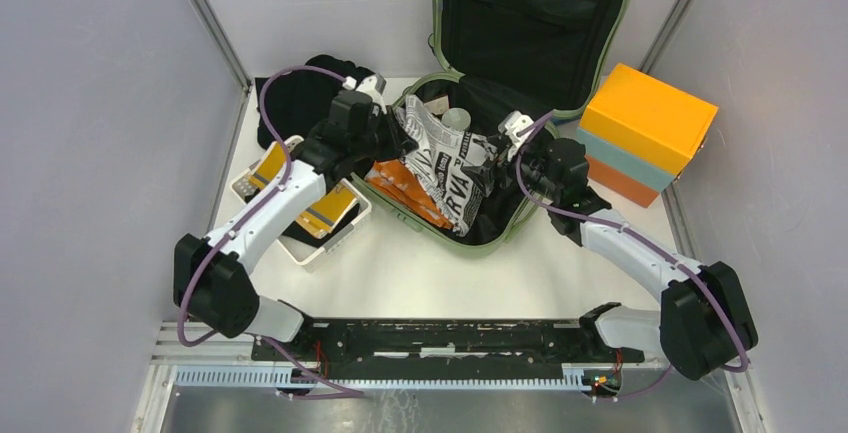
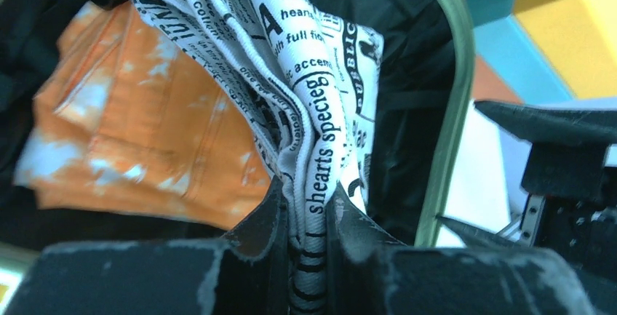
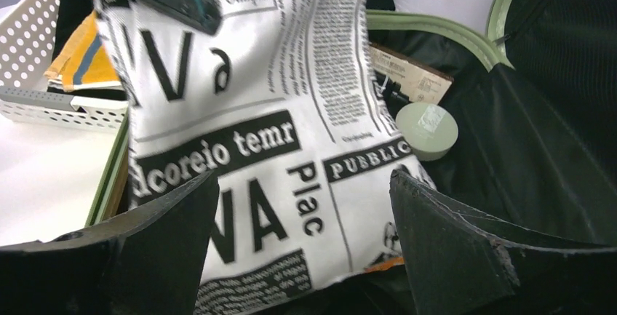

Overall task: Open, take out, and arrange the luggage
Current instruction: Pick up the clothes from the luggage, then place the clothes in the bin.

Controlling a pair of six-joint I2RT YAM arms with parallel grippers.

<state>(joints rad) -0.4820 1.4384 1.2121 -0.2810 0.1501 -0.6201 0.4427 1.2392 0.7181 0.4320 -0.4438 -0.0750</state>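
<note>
Entry: your luggage (image 1: 530, 23), a large sage-green hard-shell suitcase with black fabric lining, sits at the far centre of the table, open, its lid upright against the far wall and its base flat in front. Your left gripper (image 2: 305, 217) is at the left rim of the base, jaws nearly closed and pinching a bunched fold of the white newsprint cloth with black lettering (image 2: 320, 111), which stands raised above the case. Beneath it, at the near-left of the base, lies a folded orange garment with white blotches (image 2: 145, 133). Your right gripper (image 3: 302, 184) is at the right side of the base, jaws spread wide and gripping nothing; the newsprint cloth hangs just in front of them, and you cannot tell from the wrist view whether either finger touches it. A small round pale-green tin (image 3: 427, 130) rests on the lining far of the cloth. A white perforated plastic basket (image 1: 330, 248) stands left of the case, under the left arm. An orange and light-blue box (image 1: 650, 118) stands to the right, just beside the lid.
</note>
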